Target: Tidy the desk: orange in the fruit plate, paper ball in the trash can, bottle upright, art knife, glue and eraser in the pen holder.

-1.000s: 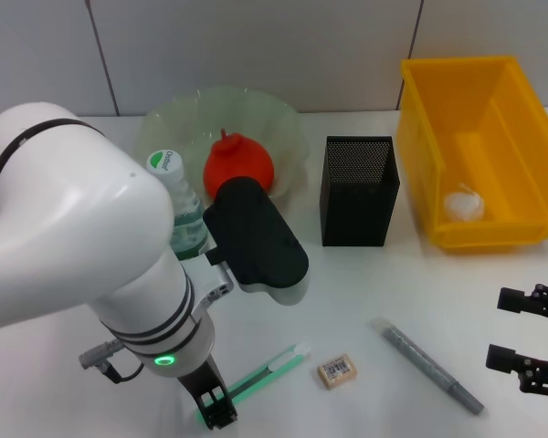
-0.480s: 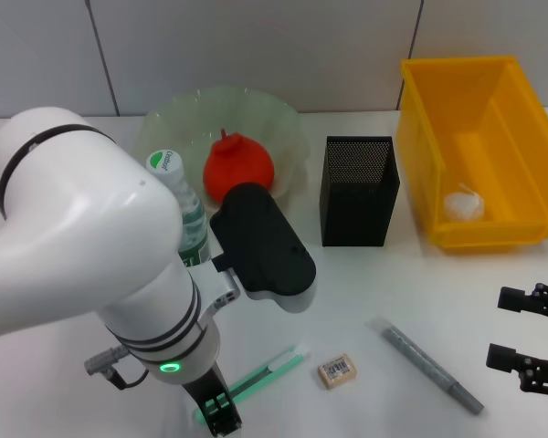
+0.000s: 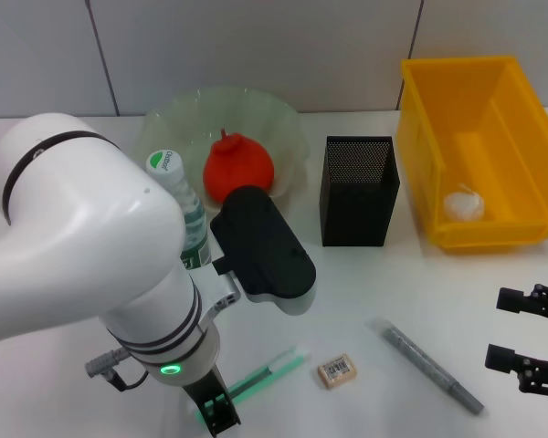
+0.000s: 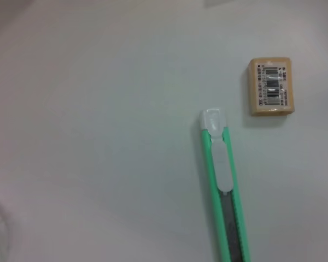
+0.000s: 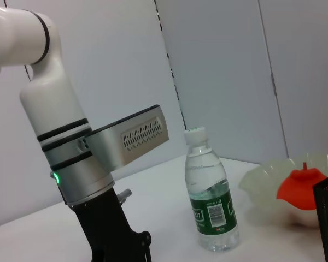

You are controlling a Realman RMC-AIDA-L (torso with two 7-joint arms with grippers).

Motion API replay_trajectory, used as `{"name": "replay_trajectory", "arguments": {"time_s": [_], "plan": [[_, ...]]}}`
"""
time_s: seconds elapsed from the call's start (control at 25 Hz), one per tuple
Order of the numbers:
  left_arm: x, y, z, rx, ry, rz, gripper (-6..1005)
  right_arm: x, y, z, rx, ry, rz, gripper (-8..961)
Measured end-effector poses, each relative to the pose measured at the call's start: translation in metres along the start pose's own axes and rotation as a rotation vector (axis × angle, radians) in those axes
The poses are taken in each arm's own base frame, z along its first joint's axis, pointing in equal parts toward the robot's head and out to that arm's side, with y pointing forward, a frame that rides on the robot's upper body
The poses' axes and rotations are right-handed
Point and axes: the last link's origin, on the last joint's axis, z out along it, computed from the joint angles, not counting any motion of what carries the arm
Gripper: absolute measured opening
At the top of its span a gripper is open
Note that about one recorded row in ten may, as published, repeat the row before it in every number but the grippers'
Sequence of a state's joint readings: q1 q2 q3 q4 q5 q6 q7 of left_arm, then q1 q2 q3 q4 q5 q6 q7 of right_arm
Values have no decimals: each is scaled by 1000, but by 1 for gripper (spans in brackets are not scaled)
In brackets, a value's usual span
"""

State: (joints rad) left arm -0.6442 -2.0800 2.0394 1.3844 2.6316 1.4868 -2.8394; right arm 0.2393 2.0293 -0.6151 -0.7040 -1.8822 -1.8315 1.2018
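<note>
The left end effector (image 3: 217, 412) is down at the table (image 3: 384, 283), its dark fingers at the near end of the green knife (image 3: 267, 372); whether they grip it cannot be told. The knife lies flat, its white tip toward the eraser (image 3: 337, 371), which sits just beside it, apart. The glue (image 3: 429, 365), a grey stick, lies on the eraser's right, well in front of the black mesh holder (image 3: 359, 190). Left of the holder, the orange (image 3: 238, 166) rests in the plate (image 3: 164, 128) and the bottle (image 3: 184, 214) stands upright beside it. Right of the holder, the paper ball (image 3: 463, 203) lies in the yellow bin (image 3: 438, 119). The right end effector (image 3: 532, 351) is parked, fingers spread, near the glue.
</note>
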Motion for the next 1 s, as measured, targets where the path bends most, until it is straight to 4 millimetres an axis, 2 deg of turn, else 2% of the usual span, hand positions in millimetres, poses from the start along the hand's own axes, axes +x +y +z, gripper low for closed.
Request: {"name": "replay_trajectory", "arguments": {"time_s": [0.2, 0.32, 0.48, 0.68, 0.8, 1.0], "plan": [[0, 1, 1, 5, -3, 7, 254, 0, 0, 0, 0, -1, 3, 810], [0, 1, 1, 6, -5, 10, 185, 0, 0, 0, 0, -1, 7, 810], [0, 3, -1, 4, 1, 10, 185, 1, 0, 0, 0, -1, 12, 810], [1, -3, -14, 0, 48, -16, 185, -1, -1, -3, 10, -13, 13, 810], [-5, -17, -29, -13, 107, -62, 185, -3, -1, -8, 24, -34, 17, 810], [-9, -29, -41, -105, 208, -107, 185, -6, -1, -11, 24, -48, 66, 810]]}}
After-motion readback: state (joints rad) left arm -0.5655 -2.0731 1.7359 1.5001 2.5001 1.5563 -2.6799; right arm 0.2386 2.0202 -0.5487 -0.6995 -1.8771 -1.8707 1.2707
